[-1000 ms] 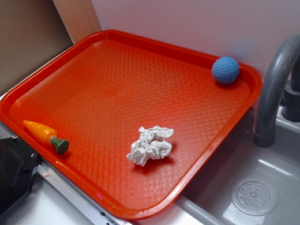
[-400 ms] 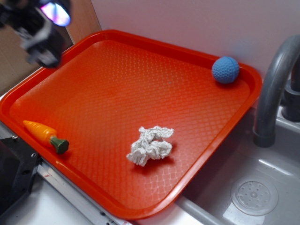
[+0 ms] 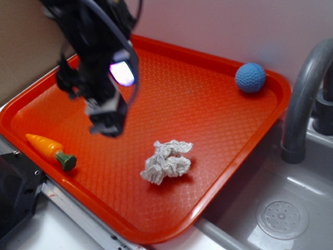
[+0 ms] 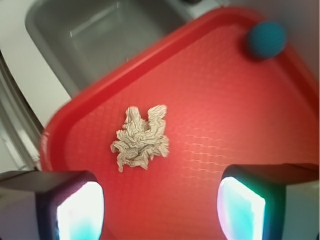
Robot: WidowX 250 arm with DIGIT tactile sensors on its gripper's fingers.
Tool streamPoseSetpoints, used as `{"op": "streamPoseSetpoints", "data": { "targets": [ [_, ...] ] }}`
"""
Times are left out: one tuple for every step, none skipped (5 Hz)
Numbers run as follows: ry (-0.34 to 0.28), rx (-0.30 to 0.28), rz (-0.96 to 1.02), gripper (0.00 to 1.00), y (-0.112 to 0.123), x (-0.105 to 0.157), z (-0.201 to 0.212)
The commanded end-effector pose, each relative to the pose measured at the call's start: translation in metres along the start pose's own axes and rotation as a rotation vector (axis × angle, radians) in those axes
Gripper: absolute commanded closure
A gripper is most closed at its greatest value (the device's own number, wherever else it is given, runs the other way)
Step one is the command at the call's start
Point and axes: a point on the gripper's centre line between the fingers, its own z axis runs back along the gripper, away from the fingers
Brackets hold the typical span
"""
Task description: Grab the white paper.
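Note:
The white paper (image 3: 167, 161) is a crumpled off-white wad lying on the orange tray (image 3: 208, 120), toward its front right. In the wrist view the paper (image 4: 141, 139) lies ahead of the jaws. My gripper (image 3: 106, 122) hangs above the tray's left half, up and to the left of the paper, blurred by motion. In the wrist view my gripper (image 4: 160, 212) is open, its two glowing fingertips (image 4: 80, 212) wide apart with bare tray between them, holding nothing.
A blue dimpled ball (image 3: 250, 77) sits in the tray's far right corner, also in the wrist view (image 4: 266, 40). A toy carrot (image 3: 50, 150) lies at the tray's front left. A grey faucet (image 3: 304, 99) and sink (image 3: 283, 216) are to the right. A wall stands behind.
My gripper has come in from the upper left and dropped down over the tray, toward the paper. The paper, ball and carrot have not moved.

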Motion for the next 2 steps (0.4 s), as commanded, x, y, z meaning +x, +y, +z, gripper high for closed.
{"op": "streamPoseSetpoints", "data": {
  "targets": [
    [0.078,-0.029,-0.08,0.0,-0.011,0.012,-0.043],
    [0.098,-0.049,-0.133,0.0,-0.022,0.017,-0.058]
  ]
}}
